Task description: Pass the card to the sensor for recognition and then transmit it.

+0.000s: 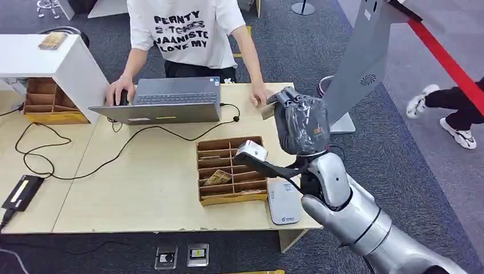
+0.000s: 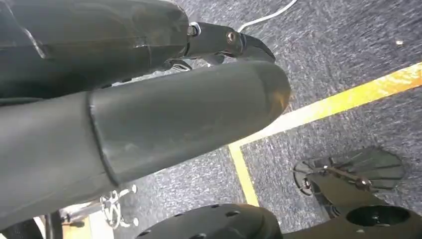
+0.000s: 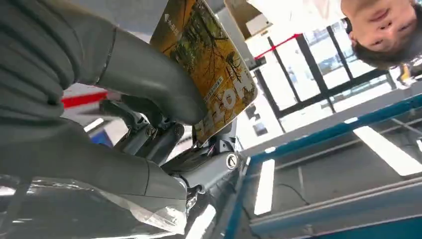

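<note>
My right hand (image 1: pixel 299 123), wrapped in clear plastic, is raised over the table's far right part. It pinches a yellow picture card (image 3: pixel 211 59) between the thumb (image 3: pixel 149 74) and the darker fingers. In the head view the card (image 1: pixel 267 109) sticks out toward the person's hand (image 1: pixel 259 96), which lies on the table right beside it; whether they touch I cannot tell. The white sensor pad (image 1: pixel 283 201) lies flat near the front edge, below my forearm. My left hand (image 2: pixel 189 114) hangs over the carpet, fingers stretched out, holding nothing.
A wooden divider tray (image 1: pixel 231 170) with a few cards sits left of the sensor. A person sits behind an open laptop (image 1: pixel 165 100) with cables trailing left. A grey stand (image 1: pixel 362 63) rises at the table's right end. Another tray (image 1: pixel 48 103) sits far left.
</note>
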